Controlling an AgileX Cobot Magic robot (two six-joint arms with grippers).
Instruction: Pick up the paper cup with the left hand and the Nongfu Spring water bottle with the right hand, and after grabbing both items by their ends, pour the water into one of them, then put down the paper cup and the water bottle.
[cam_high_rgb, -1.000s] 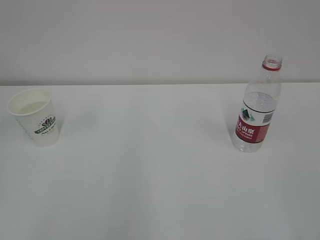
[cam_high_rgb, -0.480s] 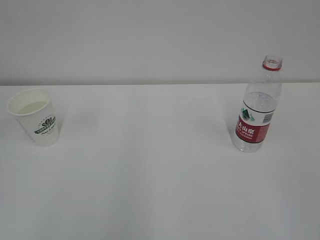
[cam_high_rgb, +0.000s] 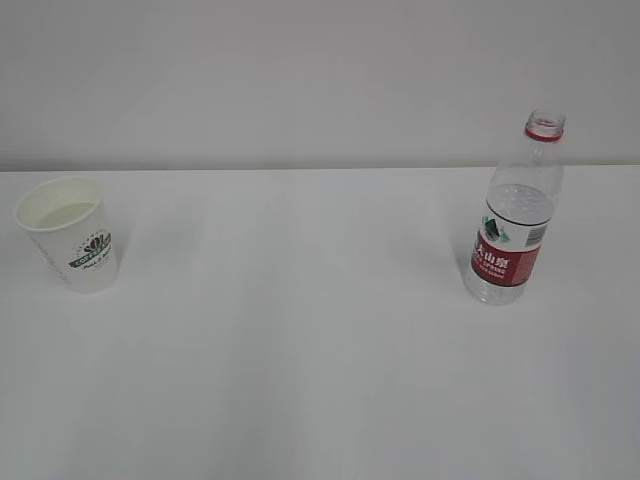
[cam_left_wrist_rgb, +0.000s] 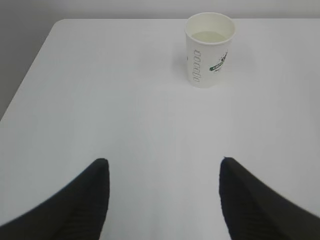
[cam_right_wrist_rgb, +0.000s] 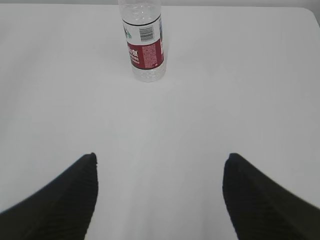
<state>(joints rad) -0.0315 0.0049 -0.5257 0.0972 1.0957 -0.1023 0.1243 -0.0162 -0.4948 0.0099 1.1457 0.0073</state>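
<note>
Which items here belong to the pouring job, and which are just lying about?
Job:
cup, holding some water
bottle, uncapped
left end effector, open, empty
right end effector, open, empty

Lying about:
nothing; only the white table beneath them

The paper cup (cam_high_rgb: 68, 236) is set upright near the desk's (cam_high_rgb: 300, 350) left edge; the Nongfu Spring water bottle (cam_high_rgb: 518, 215) is stood toward the right edge, well apart.
</note>
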